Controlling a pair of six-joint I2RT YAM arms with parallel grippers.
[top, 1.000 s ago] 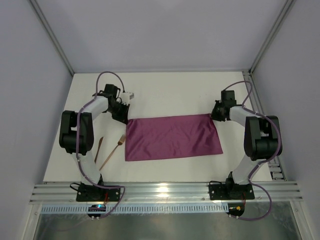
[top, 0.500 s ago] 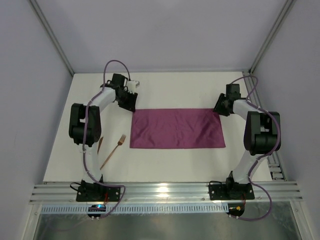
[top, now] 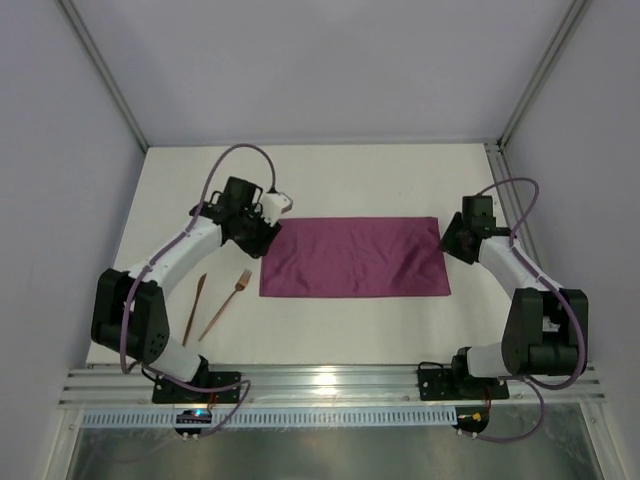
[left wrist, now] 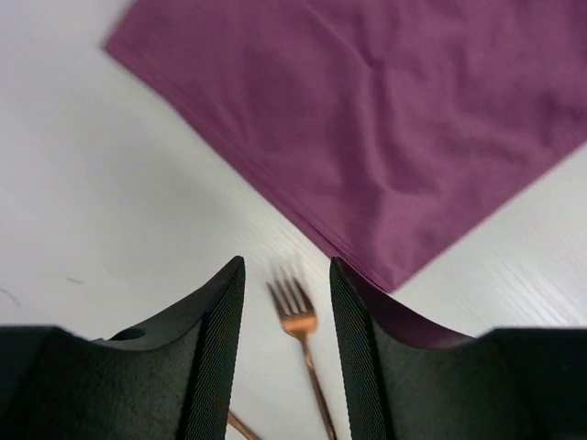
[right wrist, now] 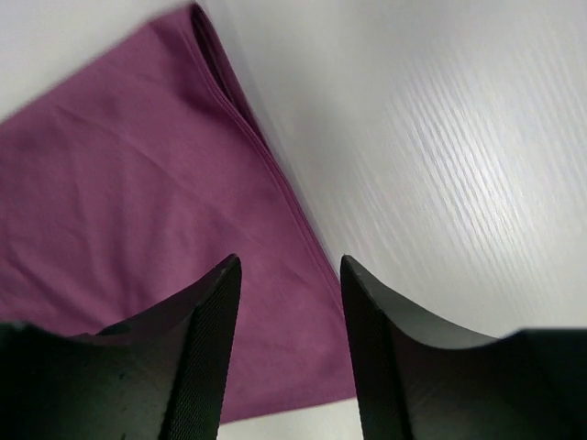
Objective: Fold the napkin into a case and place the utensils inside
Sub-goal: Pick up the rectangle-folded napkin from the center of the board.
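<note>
Where the white table [top: 340,180] reaches toward its left side, a slim copper piece [top: 194,308] lies flat. Just to its right is the fork [top: 228,305], tines toward the far edge. The two utensils stand apart at their far ends and draw close at their near ends, though whether they touch there I cannot tell. Both are on bare table, clear of the cloth.

Next comes the left gripper [left wrist: 286,270], over the table just beside the napkin's left short edge, near its far-left corner. Its fingers [left wrist: 215,348] are spread with nothing between them — in the left wrist view the fork's tines show through the gap.

The napkin [top: 355,257] lies in the middle of the table as a flat plum-purple oblong, its long sides running left to right. Along its edges the wrist views show more than one layer of cloth, so it is folded over. No utensil is on it or in it.

At its right short edge, near the far-right corner, is the right gripper [right wrist: 289,266], jaws likewise parted and holding nothing, with cloth and bare table visible below.
</note>
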